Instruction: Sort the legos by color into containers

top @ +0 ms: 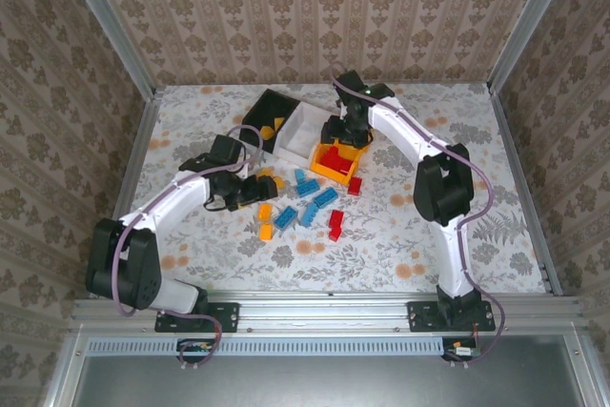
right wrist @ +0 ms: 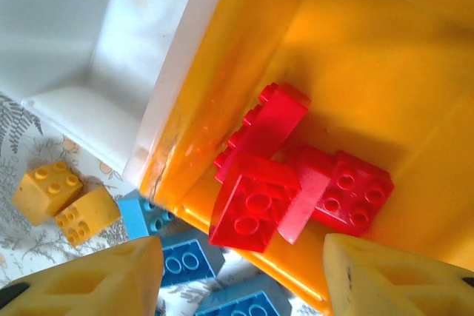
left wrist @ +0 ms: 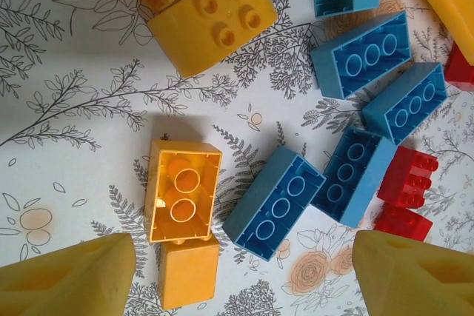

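**Brick sorting by colour: both grippers empty, twelve pieces loose on the table**

Containers [top: 286, 140] joined in a row at upper centre of the top view: black bin [top: 262, 107] at upper left, white bin [top: 305, 126] in the middle, orange-yellow bin [top: 329, 176] at lower right.

Legos [top: 307, 214] scattered on the table [top: 429, 235] just below the bins, at centre frame.

Left gripper [left wrist: 244, 257]: spread wide, nothing between the fingers, poised over the loose pile, with an upturned yellow piece and a blue one just above the gap in the left wrist view.

Right gripper [right wrist: 243, 246]: parted, empty, hanging over the upper part of the orange-yellow bin.

Count, loose on the table:
- yellow bricks [left wrist: 181, 190]: four, two at upper left and two at lower left of the left wrist view.
- blue bricks [left wrist: 274, 201]: five, crowded at centre right, several touching.
- red bricks [left wrist: 407, 177]: three, along the right edge.

Count, already binned:
- Red, in the orange-yellow bin: apparently four, overlapping.
- Yellow, in the black bin: too small to count.
- White bin: bare where visible.

Handling, as a judgement: probably light, rigid, hard plastic with smooth and rather slippery walls, not fragile. Best pinched across the two long flat sides, away from studs and corners. For the upturned hollow piece, outer walls likewise. Among the touching blue pieces, an outlying one first, to avoid nudging neighbours.
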